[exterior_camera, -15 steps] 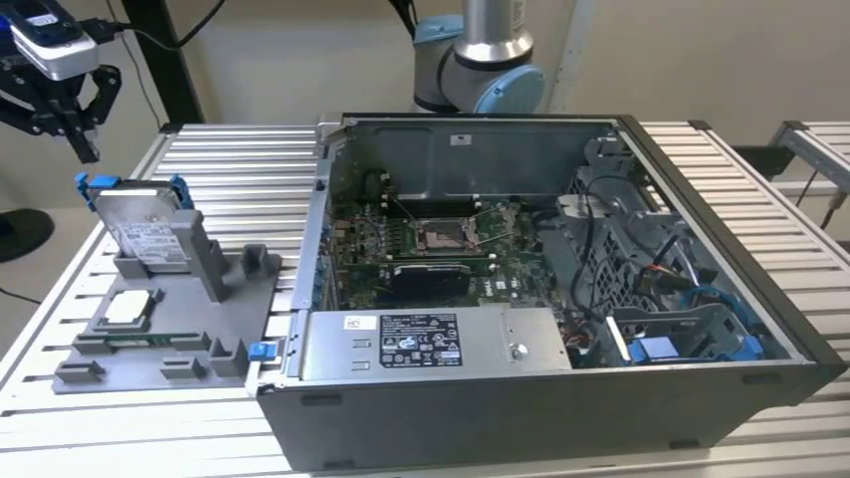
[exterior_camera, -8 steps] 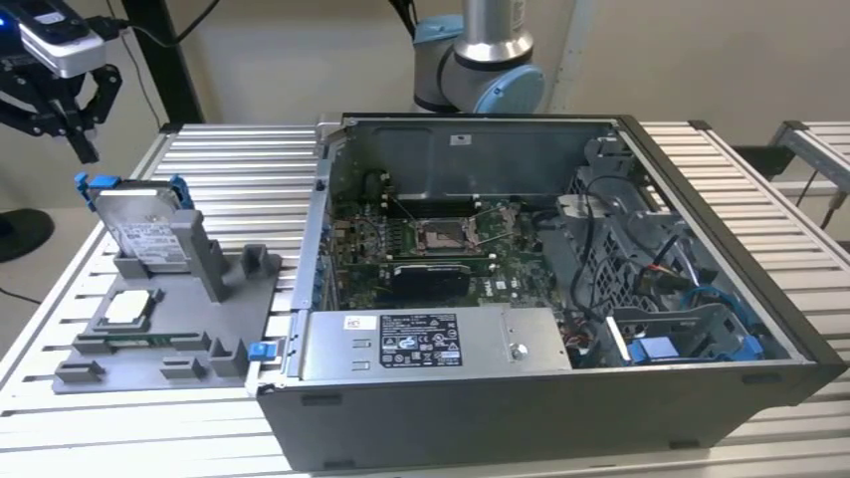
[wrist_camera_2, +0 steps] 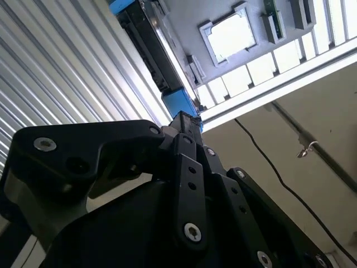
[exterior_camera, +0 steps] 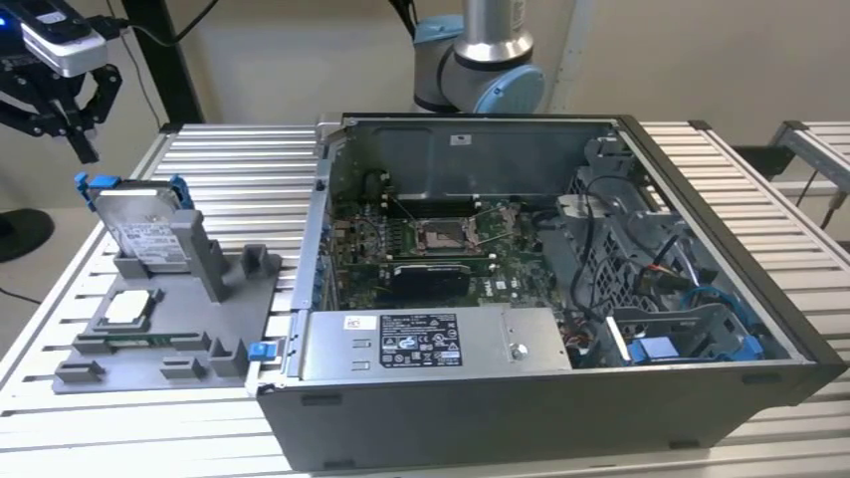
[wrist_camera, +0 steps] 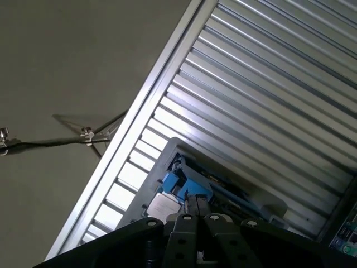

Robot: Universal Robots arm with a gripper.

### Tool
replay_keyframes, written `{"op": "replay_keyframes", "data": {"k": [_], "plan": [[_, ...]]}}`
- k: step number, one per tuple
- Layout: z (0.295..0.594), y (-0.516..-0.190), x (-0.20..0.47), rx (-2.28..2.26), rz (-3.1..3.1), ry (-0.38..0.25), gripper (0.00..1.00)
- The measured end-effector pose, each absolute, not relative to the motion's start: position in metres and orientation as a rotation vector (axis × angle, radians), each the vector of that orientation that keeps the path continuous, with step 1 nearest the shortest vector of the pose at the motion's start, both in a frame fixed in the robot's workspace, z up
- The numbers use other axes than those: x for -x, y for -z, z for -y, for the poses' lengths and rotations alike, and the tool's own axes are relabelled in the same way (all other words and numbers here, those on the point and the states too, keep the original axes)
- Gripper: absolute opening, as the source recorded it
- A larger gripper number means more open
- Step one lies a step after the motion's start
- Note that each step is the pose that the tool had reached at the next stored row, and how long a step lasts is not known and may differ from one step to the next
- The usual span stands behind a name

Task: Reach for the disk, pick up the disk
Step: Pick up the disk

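The disk (exterior_camera: 143, 227) stands upright in a grey holder (exterior_camera: 173, 329) at the exterior view's left, silver-grey with a white label and blue rails at its top corners. My gripper (exterior_camera: 88, 149) hangs above it and a little to the exterior view's left, apart from it, shut with nothing held. In the second wrist view the gripper (wrist_camera_2: 184, 118) points at the disk's blue rail (wrist_camera_2: 179, 103). In the first wrist view the gripper (wrist_camera: 194, 202) sits just short of the disk's blue end (wrist_camera: 187, 187).
A small square silver chip (exterior_camera: 129, 307) lies flat on the grey holder in front of the disk. An open computer case (exterior_camera: 558, 289) stands to the exterior view's right on the slatted metal table (exterior_camera: 239, 169). The arm's base (exterior_camera: 479, 70) rises behind the case.
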State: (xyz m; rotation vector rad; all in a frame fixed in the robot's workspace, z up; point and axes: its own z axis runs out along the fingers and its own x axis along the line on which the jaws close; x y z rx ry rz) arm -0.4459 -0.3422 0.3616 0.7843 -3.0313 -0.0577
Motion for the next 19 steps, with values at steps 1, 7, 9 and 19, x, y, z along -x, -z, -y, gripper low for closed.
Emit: {"op": "replay_keyframes", "data": {"k": [1, 7, 9, 19], "plan": [[0.3422, -0.3616, 0.4459, -0.784, 3.031, 0.058, 0.0], [0.3422, -0.3616, 0.4459, -0.784, 3.031, 0.058, 0.0], [0.3422, -0.3616, 0.4458, -0.785, 3.031, 0.058, 0.0], [0.3422, -0.3616, 0.4458, -0.922, 2.991, 0.057, 0.0]]}}
